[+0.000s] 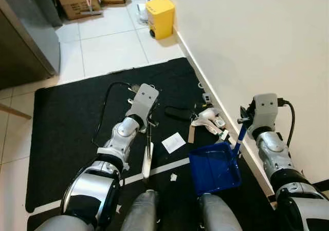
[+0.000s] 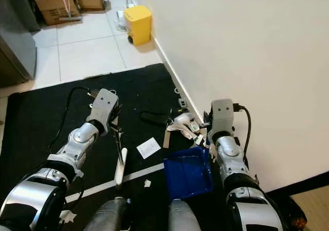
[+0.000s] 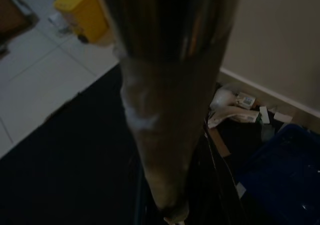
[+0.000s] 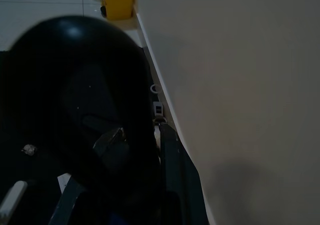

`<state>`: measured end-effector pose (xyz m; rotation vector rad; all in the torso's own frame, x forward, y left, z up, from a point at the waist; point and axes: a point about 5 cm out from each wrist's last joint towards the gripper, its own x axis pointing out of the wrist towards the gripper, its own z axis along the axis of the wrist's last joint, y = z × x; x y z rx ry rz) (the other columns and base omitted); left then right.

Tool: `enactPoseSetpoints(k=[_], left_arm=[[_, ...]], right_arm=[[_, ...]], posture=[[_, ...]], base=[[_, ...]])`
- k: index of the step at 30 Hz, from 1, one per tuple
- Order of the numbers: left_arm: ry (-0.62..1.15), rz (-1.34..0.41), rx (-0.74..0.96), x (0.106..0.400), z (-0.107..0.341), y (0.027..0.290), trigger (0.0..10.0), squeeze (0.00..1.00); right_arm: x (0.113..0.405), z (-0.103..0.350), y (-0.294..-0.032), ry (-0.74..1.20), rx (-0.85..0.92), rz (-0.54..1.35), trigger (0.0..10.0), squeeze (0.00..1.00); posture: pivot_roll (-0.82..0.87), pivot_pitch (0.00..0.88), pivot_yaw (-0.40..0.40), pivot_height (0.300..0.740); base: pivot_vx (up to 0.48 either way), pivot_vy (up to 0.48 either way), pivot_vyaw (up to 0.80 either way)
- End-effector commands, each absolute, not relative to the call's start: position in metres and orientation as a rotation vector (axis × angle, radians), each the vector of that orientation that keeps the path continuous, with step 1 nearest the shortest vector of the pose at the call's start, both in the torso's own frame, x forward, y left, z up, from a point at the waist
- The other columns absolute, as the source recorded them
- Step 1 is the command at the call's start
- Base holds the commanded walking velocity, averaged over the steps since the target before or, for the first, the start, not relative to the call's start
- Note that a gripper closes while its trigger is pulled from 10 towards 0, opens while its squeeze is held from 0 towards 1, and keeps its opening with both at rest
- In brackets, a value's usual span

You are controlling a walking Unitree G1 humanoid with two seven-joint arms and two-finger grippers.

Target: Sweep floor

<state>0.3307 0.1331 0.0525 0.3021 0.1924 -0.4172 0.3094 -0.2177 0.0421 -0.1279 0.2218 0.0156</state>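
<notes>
My left gripper (image 1: 148,122) hangs over the black mat (image 1: 67,118) and is shut on a thin broom stick (image 1: 148,159) whose white lower part rests on the mat. In the left wrist view the stick (image 3: 165,110) runs down the middle, close and blurred. My right gripper (image 1: 241,121) is near the wall, shut on the blue handle of a blue dustpan (image 1: 215,168) that lies tilted on the mat. Litter lies between them: a white paper (image 1: 173,142), crumpled white wrappers (image 1: 208,118), a cardboard strip (image 1: 191,134) and a black object (image 1: 177,113).
A cream wall (image 1: 257,41) with a white skirting runs along the right. A yellow bin (image 1: 160,17) stands on the white tiles beyond the mat. Cardboard boxes (image 1: 77,0) sit at the back, and a grey cabinet (image 1: 25,36) stands at the left.
</notes>
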Motion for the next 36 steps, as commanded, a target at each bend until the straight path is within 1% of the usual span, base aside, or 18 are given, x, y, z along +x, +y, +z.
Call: enactPoseSetpoints(k=[1,5,6,8,9,10,11,12,14,15,16,21,29,36], left_arm=[[0.169,-0.4,0.305,0.332,0.055,0.123,10.0,0.0],[0.17,-0.4,0.3,0.331,0.053,0.112,10.0,0.0],[0.165,-0.407,0.293,0.331,0.053,0.108,10.0,0.0],[0.154,-0.421,0.28,0.331,0.055,0.101,10.0,0.0],[0.154,-0.421,0.28,0.331,0.055,0.101,10.0,0.0],[0.151,-0.425,0.276,0.332,0.056,0.099,10.0,0.0],[0.151,-0.425,0.276,0.332,0.056,0.099,10.0,0.0],[0.149,-0.427,0.274,0.332,0.057,0.098,10.0,0.0],[0.148,-0.427,0.274,0.332,0.057,0.098,10.0,0.0],[0.148,-0.427,0.274,0.332,0.057,0.098,10.0,0.0],[0.151,-0.425,0.278,0.332,0.056,0.098,10.0,0.0],[0.151,-0.426,0.283,0.331,0.055,0.097,10.0,0.0],[0.176,-0.452,0.286,0.324,0.047,0.092,10.0,0.0],[0.185,-0.468,0.308,0.319,0.041,0.075,10.0,0.0]], right_arm=[[0.304,0.032,-0.217,0.273,-0.065,-0.001,10.0,0.0],[0.298,0.021,-0.216,0.353,-0.081,0.005,10.0,0.0],[0.295,0.015,-0.215,0.388,-0.061,0.0,10.0,0.0],[0.29,0.008,-0.215,0.433,0.035,-0.028,10.0,0.0],[0.29,0.008,-0.215,0.433,0.035,-0.028,10.0,0.0],[0.288,0.005,-0.216,0.452,0.091,-0.041,10.0,0.0],[0.288,0.005,-0.216,0.452,0.091,-0.041,10.0,0.0],[0.287,0.004,-0.217,0.464,0.136,-0.048,10.0,0.0],[0.285,0.002,-0.22,0.48,0.165,-0.046,10.0,0.0],[0.285,0.002,-0.22,0.48,0.165,-0.046,10.0,0.0],[0.28,-0.003,-0.223,0.526,0.168,-0.026,10.0,0.0],[0.273,-0.009,-0.227,0.566,0.14,-0.031,10.0,0.0],[0.275,-0.008,-0.219,0.541,0.099,-0.002,10.0,0.0],[0.281,-0.002,-0.212,0.497,0.073,0.028,10.0,0.0]], posture=[[0.02,0.046,-0.003,0.74],[0.01,0.048,0.001,0.74],[0.0,0.049,0.003,0.74],[0.0,0.047,0.008,0.74],[0.0,0.047,0.008,0.74],[0.0,0.047,0.011,0.74],[0.0,0.047,0.011,0.74],[-0.01,0.045,0.014,0.74],[-0.01,0.044,0.017,0.74],[-0.01,0.044,0.017,0.74],[-0.01,0.041,0.019,0.74],[-0.01,0.039,0.016,0.74],[-0.02,0.062,0.009,0.74],[-0.04,0.088,0.008,0.74]], base=[[0.0,0.0,0.0],[0.0,0.0,0.0],[0.0,0.0,0.0],[0.0,0.0,0.0],[0.0,0.0,0.0],[0.0,0.0,0.0],[0.0,0.0,0.0],[0.0,0.0,0.0],[0.0,0.0,0.0],[0.0,0.0,0.0],[0.0,0.0,0.0],[0.0,0.0,0.0],[0.0,0.0,0.0],[0.0,0.0,0.0]])
